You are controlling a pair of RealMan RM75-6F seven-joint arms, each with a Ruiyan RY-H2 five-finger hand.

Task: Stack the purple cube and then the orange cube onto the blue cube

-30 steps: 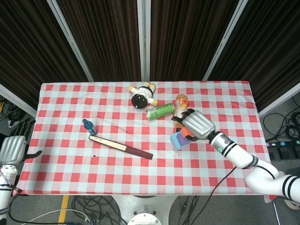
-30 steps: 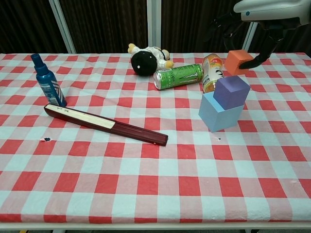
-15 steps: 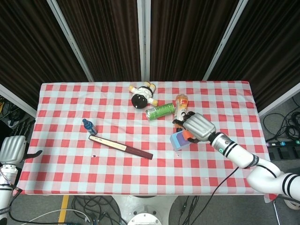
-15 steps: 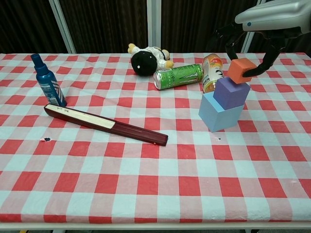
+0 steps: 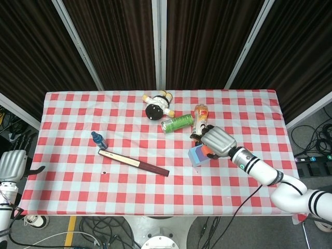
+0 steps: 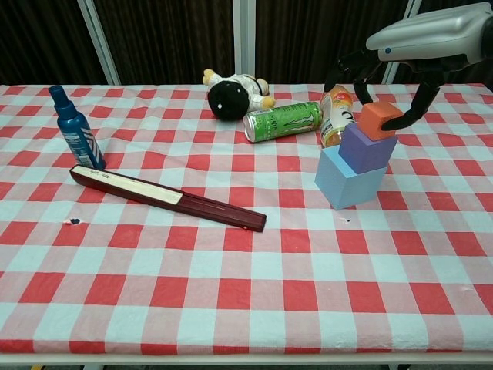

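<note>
Right hand [image 6: 400, 58] pinching orange cube [image 6: 379, 120] atop purple cube [image 6: 368, 146], blue cube [image 6: 347, 180] beneath; left hand [image 5: 12, 165] empty.

The green can [image 6: 283, 121] lying on its side on the counter [image 6: 246, 308] carries pale lettering along its side, too small to read with certainty. The orange-labelled can [image 6: 336, 116] and the blue bottle [image 6: 75, 129] show label markings, but none can be made out.

Table [image 6: 254, 308], red-white checked cloth. Directly on it: spray bottle [image 6: 75, 129], closed folding fan [image 6: 166, 198], plush doll [image 6: 233, 92], green can [image 6: 283, 121], orange can [image 6: 336, 115], blue cube [image 6: 348, 180].
</note>
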